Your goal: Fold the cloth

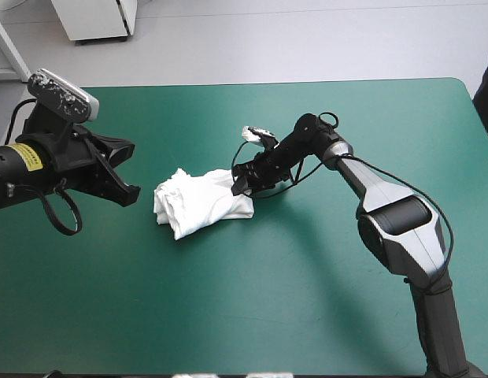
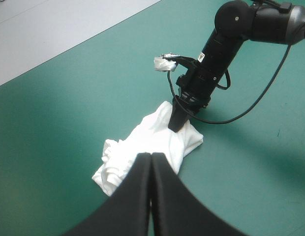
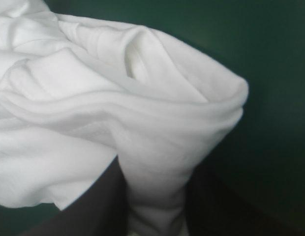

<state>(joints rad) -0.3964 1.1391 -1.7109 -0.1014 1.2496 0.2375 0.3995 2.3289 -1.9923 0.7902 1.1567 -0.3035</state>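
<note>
The left gripper (image 2: 151, 156) hovers empty, fingers pressed together. Just ahead of it the T-shirt (image 1: 198, 203) lies as a rumpled bundle on the table (image 1: 307, 299). The right gripper (image 1: 242, 183) is clamped on the bundle's end farthest from the left gripper. Folding looks to be mid-way. The next move probably calls for carrying that pinched end over the rest.

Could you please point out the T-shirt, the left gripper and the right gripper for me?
T-shirt (image 1: 198, 205): high view, middle of the white bundle.
left gripper (image 2: 151, 157): left wrist view, where its shut fingertips meet.
right gripper (image 2: 177, 122): left wrist view, its fingertips down on the T-shirt.
</note>
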